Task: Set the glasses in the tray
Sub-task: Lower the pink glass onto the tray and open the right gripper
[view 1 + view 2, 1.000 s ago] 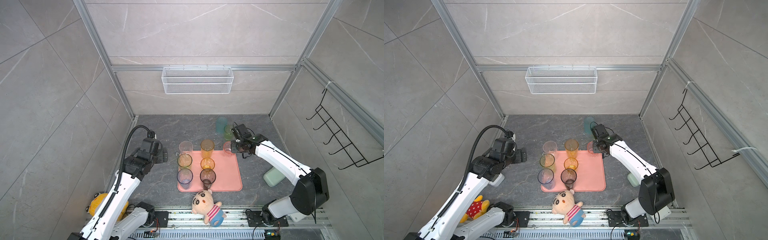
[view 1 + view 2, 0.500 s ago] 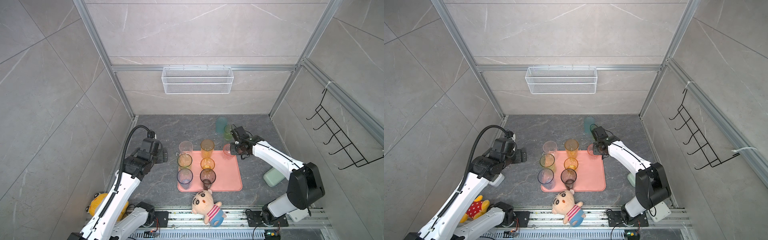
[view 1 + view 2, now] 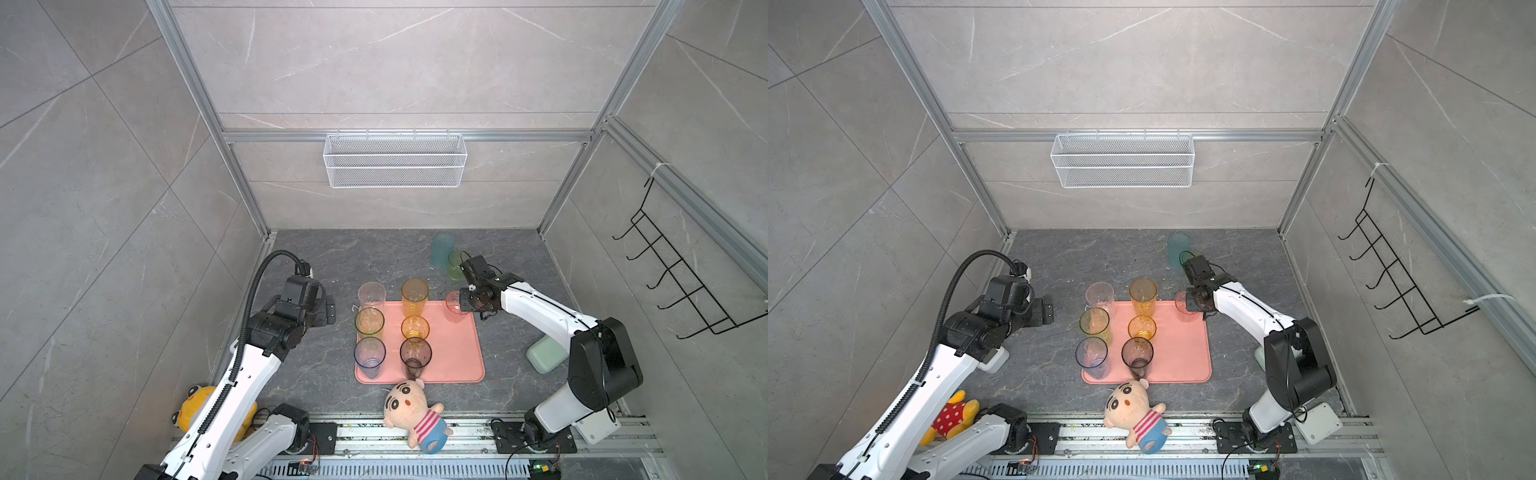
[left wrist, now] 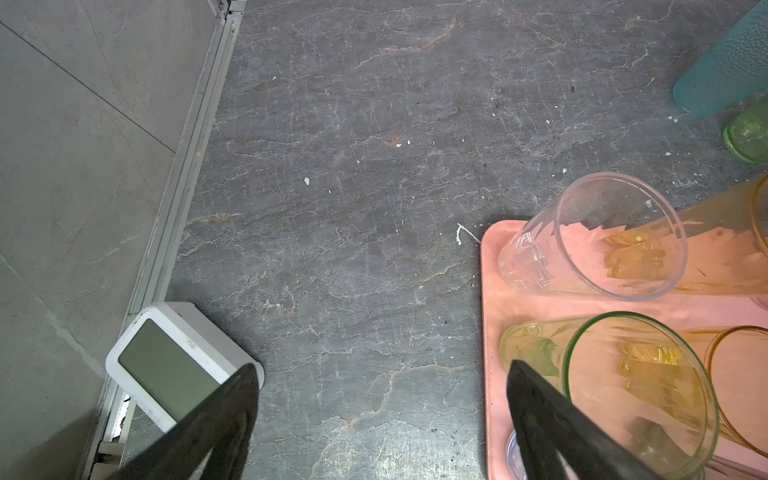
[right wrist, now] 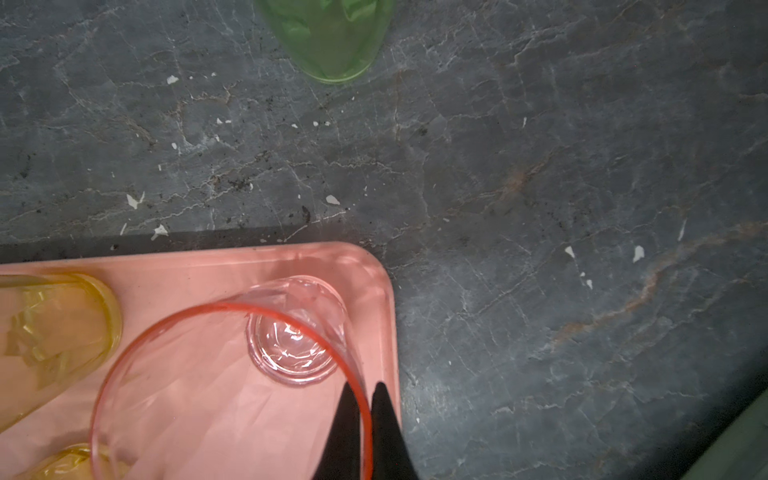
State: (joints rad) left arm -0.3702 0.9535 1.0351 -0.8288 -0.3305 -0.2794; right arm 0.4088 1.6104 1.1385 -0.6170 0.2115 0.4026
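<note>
Since a second ago the right gripper (image 5: 363, 387) has eased the pink see-through tumbler (image 5: 291, 351) slightly toward the front, into the far right corner of the flat salmon-pink plastic tray (image 5: 199, 266). Its jaws pinch the tumbler's rim, one finger inside, one outside (the base looks set down on the tray). The left gripper (image 4: 381, 365) hangs wide open and empty just beside the tray's left edge. Also upright in the tray, in two rows: clear tall tumbler (image 3: 371, 293), tall amber tumbler (image 3: 414, 293), yellow-green tumbler (image 3: 369, 322), short amber tumbler (image 3: 414, 327), blue-tinted tumbler (image 3: 369, 353), smoky grey tumbler (image 3: 415, 353). The teal tumbler (image 3: 441, 247) and green tumbler (image 3: 453, 266) stand on the dark stone tabletop (image 3: 332, 257) beyond it.
</note>
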